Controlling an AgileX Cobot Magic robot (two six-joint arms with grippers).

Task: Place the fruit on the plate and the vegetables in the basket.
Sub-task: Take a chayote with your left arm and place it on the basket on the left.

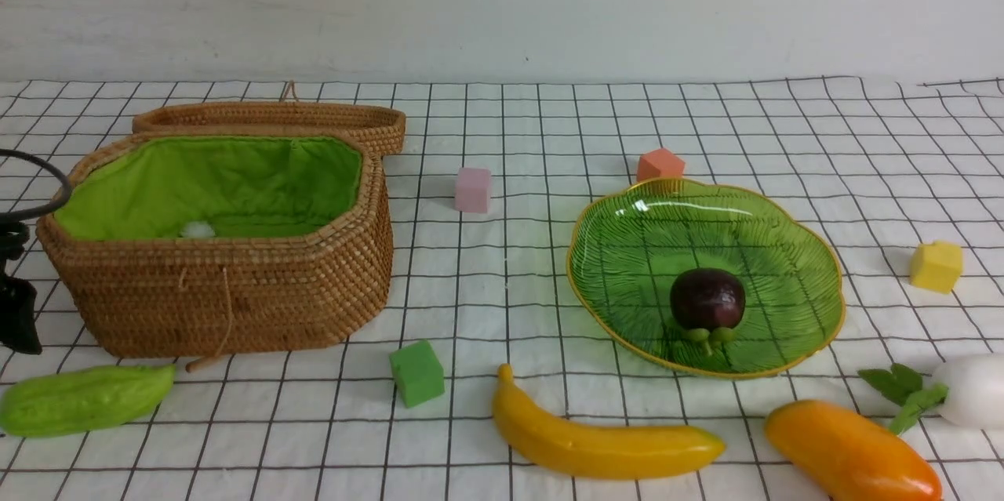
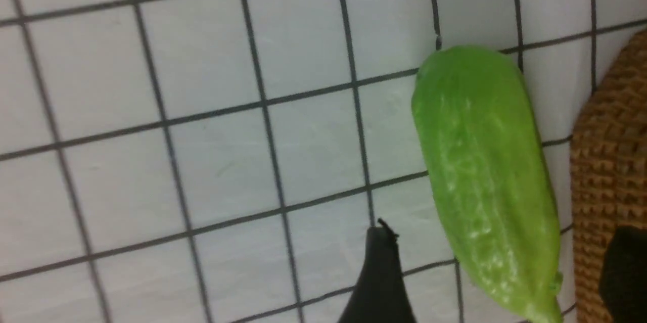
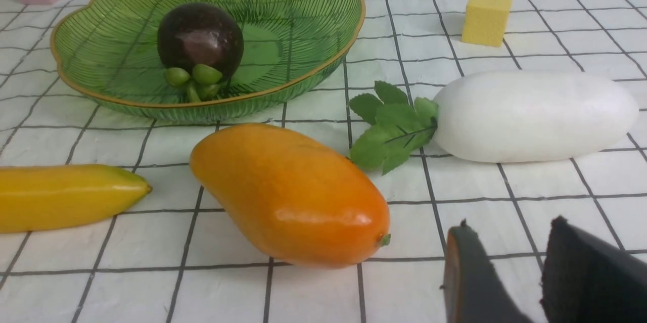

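Note:
The woven basket (image 1: 235, 289) stands open at the left, its lid (image 1: 271, 118) lying behind it. The light-green gourd (image 1: 82, 399) lies in front of its left corner. My left gripper (image 2: 503, 275) is open, low at the basket's left end, with the gourd (image 2: 485, 176) lying below its spread fingers. The green plate (image 1: 784, 250) holds the mangosteen (image 1: 707, 299). The banana (image 1: 596, 438), mango (image 1: 851, 450) and white radish (image 1: 973, 391) lie in front of the plate. My right gripper (image 3: 510, 224) is open and empty, near the mango (image 3: 288, 196) and radish (image 3: 536, 116). No carrot shows.
Foam cubes lie about: green (image 1: 417, 372) in front of the basket, pink (image 1: 473, 189) mid-table, orange (image 1: 660, 165) behind the plate, yellow (image 1: 936, 266) at the right. A small white thing (image 1: 196, 230) shows inside the basket. A checked cloth covers the table.

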